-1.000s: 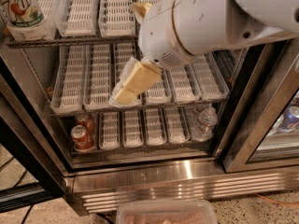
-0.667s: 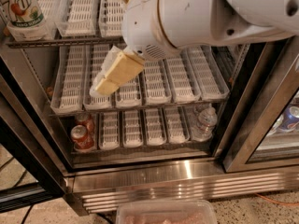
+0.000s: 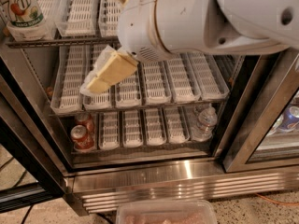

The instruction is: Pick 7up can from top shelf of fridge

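The gripper [image 3: 105,38] is now found swung further left and up than a second ago, fingers [image 3: 110,73] spread wide with nothing held, so the 7up can [image 3: 21,8], parked up-left of them on the top shelf [image 3: 60,42], is being closed in on, not grabbed yet.

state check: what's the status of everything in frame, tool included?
7up can: upright, far left of top shelf, not gripped.
tool: open, empty, right of the can and lower.
fridge: open.
red cans: upright, lowest level, left.
water bottle: upright, lowest level, right.
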{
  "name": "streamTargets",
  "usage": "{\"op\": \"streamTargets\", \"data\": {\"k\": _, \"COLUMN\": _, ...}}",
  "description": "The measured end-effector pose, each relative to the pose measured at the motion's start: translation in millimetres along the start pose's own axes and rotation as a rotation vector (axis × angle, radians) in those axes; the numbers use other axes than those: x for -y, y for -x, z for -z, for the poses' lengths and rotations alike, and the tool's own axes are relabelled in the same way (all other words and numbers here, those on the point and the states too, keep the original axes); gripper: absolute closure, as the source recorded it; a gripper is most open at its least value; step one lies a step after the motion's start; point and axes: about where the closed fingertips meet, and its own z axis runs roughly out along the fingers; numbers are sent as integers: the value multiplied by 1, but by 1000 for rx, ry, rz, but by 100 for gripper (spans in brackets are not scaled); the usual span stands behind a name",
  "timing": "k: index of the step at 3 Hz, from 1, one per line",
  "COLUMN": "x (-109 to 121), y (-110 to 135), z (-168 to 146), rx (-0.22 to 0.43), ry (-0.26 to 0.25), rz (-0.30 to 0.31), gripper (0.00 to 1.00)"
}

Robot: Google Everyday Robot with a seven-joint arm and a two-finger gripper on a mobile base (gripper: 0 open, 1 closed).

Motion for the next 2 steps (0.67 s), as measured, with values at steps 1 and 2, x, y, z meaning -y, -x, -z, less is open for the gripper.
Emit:
{"op": "streamTargets", "data": {"k": 1, "x": -4, "y": 3, "z": -22, "rx": 121, "ry": -36, "rz": -74, "gripper": 0}}
{"op": "streamTargets", "data": {"k": 2, "x": -11, "y": 12, "z": -41, "rx": 226, "ry": -58, "rz": -181, "gripper": 0}}
